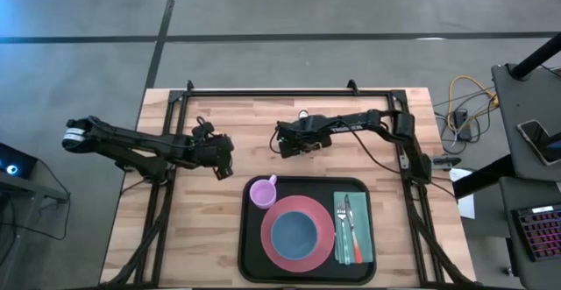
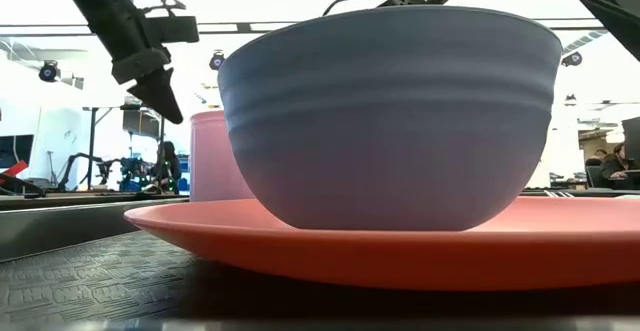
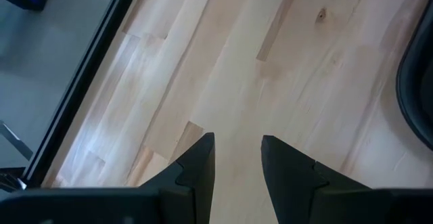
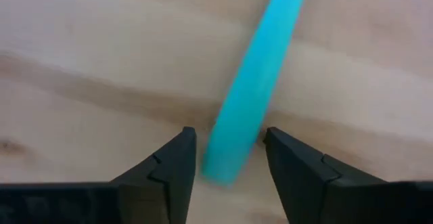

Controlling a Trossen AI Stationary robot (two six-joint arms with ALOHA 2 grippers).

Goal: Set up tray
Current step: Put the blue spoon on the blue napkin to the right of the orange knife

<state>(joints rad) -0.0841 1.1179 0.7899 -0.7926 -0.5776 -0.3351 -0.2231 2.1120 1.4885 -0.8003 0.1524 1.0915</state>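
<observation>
Left gripper hangs over bare wood of the counter, left of the tray, fingers parted with nothing between them; a dark curved edge of the tray shows at the side of the left wrist view.

Tray, black with raised rim, sits on the near half of the counter, right of centre. On it, left to right: pink cup at the far left corner, touching or just beside the pink plate; grey-blue bowl centred on the plate; teal napkin along the right side carrying cutlery, a fork plainly, an orange-handled piece beside it.

Right gripper is over the counter beyond the tray, toward the middle. In the right wrist view its fingers stand apart on either side of a light blue handle lying on the wood. Gap shows on both sides; cannot tell whether the pads touch it.
</observation>
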